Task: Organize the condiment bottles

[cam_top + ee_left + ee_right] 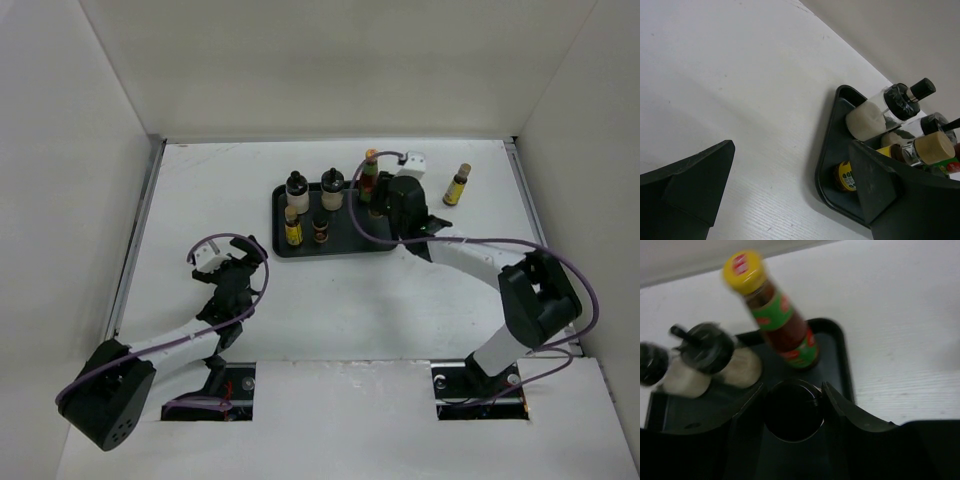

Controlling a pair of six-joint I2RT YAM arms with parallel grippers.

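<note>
Left pincer is gaping wide, nothing in it, parked well left of the flat black plastic tray. On the tray there are two squat cream bottles with black caps, one slim yellow-labelled bottle, one tiny dark brown bottle and one taller red-green bottle with an orange-yellow cap. Right pincer looks clamped on a second tiny dark brown bottle, which stands upright over the tray's right end. The other yellow-labelled bottle stands off-tray, just right of that pincer, so the right arm's nearer. Seven total.

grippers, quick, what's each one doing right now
left gripper: jaws open, holding nothing
right gripper: jaws closed on a small dark bottle
</note>
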